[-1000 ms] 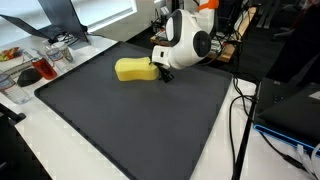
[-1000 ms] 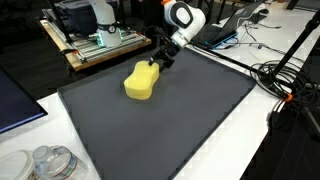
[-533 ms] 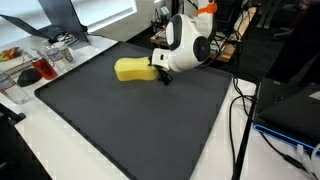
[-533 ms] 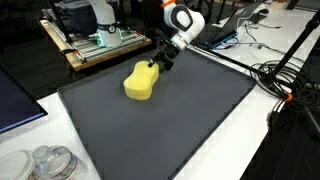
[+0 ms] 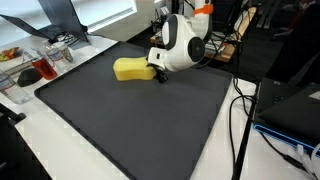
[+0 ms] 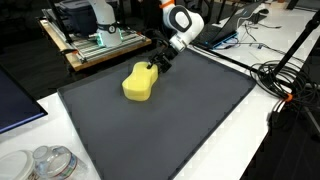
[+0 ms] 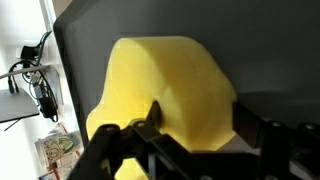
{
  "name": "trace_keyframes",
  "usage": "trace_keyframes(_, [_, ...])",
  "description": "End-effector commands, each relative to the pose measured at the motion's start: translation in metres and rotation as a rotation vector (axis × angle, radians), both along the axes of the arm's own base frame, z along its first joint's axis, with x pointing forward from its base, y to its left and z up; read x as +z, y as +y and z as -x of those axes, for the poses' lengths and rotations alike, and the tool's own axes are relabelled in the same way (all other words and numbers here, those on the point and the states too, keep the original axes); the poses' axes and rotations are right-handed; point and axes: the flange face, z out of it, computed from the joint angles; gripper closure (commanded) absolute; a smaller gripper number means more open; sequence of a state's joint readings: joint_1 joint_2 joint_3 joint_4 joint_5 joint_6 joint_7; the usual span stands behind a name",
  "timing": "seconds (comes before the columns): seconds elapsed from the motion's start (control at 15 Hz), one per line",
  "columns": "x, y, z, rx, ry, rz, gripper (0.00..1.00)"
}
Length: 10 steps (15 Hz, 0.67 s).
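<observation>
Sponge (image 5: 130,69), yellow, lies on black mat (image 5: 130,125) on table (image 5: 30,140), near the mat's far edge. Hand (image 7: 195,120) straddles one end, fingers (image 7: 150,115) partly wide, one denting the foam; firm grip or not, cannot tell.

Dark mat (image 5: 130,120) on white table (image 5: 60,150), cluttered bench (image 6: 100,50) behind.

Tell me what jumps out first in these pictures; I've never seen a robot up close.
A bright yellow block lies on a big dark mat, toward the side where the white robot arm reaches in. The arm's gripper sits right at one end of the block. In the wrist view its fingers straddle the block, which fills most of that picture.
</observation>
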<state>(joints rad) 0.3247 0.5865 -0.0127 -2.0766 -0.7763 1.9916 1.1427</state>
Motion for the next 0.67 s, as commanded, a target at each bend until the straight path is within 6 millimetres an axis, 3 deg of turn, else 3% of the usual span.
trace_keyframes(0.0, [-0.004, -0.01, -0.002, -0.007, -0.015, 0.026, 0.59])
trace_keyframes(0.27, [0.007, -0.011, 0.0, -0.018, -0.009, 0.021, 0.84])
trace_keyframes(0.4, [0.023, -0.015, 0.002, -0.014, -0.022, 0.027, 0.96])
trace_keyframes(0.6, [0.058, -0.029, 0.007, -0.013, -0.043, 0.017, 0.97])
